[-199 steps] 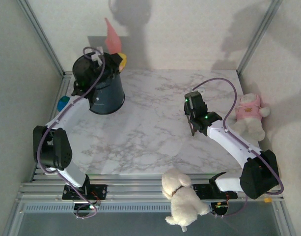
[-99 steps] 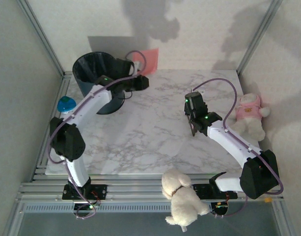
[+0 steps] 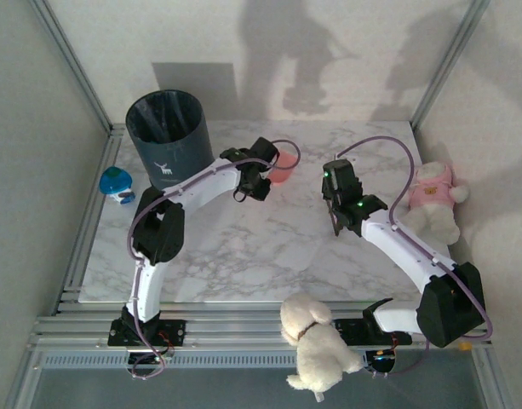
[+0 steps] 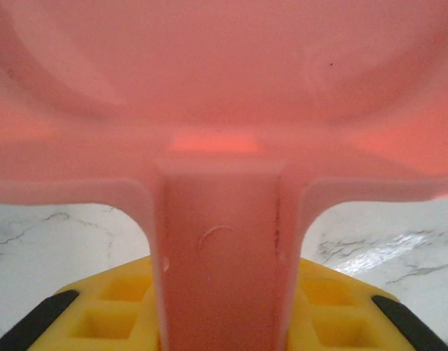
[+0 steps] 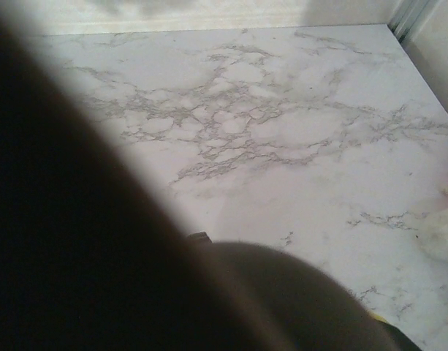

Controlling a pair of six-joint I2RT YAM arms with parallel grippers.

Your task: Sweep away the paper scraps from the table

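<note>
Glossy grey-veined marble surface [image 3: 243, 247], left end effector [image 3: 267, 173] gripping the flat handle of a smooth pink plastic dustpan [image 3: 283, 167], right end effector [image 3: 336, 223] hovering, opening unclear.

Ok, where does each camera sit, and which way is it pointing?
Top external: above and behind the arms, looking down at the table; both arms, left gripper and right gripper show.
Left wrist: on the left arm, facing the gripped pink dustpan; fingertips in the bottom corners.
Right wrist: on the right arm, looking across the table; a dark blur near left.
Shared: pink dustpan, top and left wrist; table, all three.
</note>
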